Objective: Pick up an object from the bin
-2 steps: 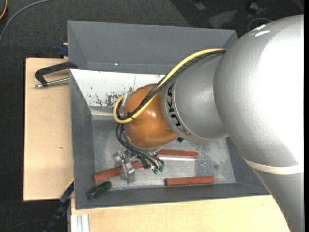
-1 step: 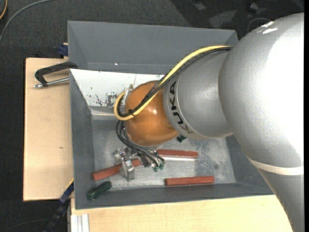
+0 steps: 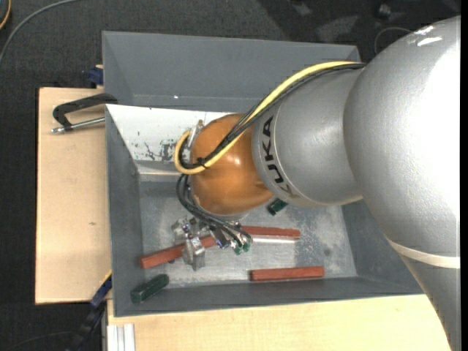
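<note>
Bin (image 3: 121, 218): red sticks (image 3: 287, 273), a dark green block (image 3: 148, 289).
Gripper (image 3: 194, 246): at the left red stick (image 3: 162, 257); open or closed, can't tell.

Red-brown bar (image 3: 287, 273) lower right, dark green block (image 3: 148, 288) lower left, reddish stick (image 3: 276, 232) just above the bar

Contents of the bin (image 3: 121, 196), counted.

Red-brown bars: three are counted. One bar (image 3: 162, 257) is seen toward the lower-left corner, one (image 3: 274, 232) at mid-floor, and one (image 3: 287, 273) along the lower edge.

Dark green pieces: two are counted. One piece (image 3: 149, 288) is seen in the lower-left corner, and one (image 3: 276, 208) is partly covered at mid-floor.
</note>
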Controlling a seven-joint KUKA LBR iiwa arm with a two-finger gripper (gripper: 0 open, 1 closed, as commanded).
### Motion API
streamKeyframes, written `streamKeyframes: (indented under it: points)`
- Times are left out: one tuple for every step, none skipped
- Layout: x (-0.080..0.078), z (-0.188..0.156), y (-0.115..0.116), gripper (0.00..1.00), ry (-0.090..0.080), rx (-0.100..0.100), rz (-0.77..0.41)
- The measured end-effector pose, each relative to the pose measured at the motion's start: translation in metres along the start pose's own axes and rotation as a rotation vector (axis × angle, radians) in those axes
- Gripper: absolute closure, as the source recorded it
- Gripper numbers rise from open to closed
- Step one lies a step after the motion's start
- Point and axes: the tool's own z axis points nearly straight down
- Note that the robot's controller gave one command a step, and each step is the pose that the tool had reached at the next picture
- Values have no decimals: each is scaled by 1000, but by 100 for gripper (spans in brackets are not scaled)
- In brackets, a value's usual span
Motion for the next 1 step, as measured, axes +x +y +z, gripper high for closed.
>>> streamKeyframes:
  points:
    - [-2,-24,1,100,0,0,0]
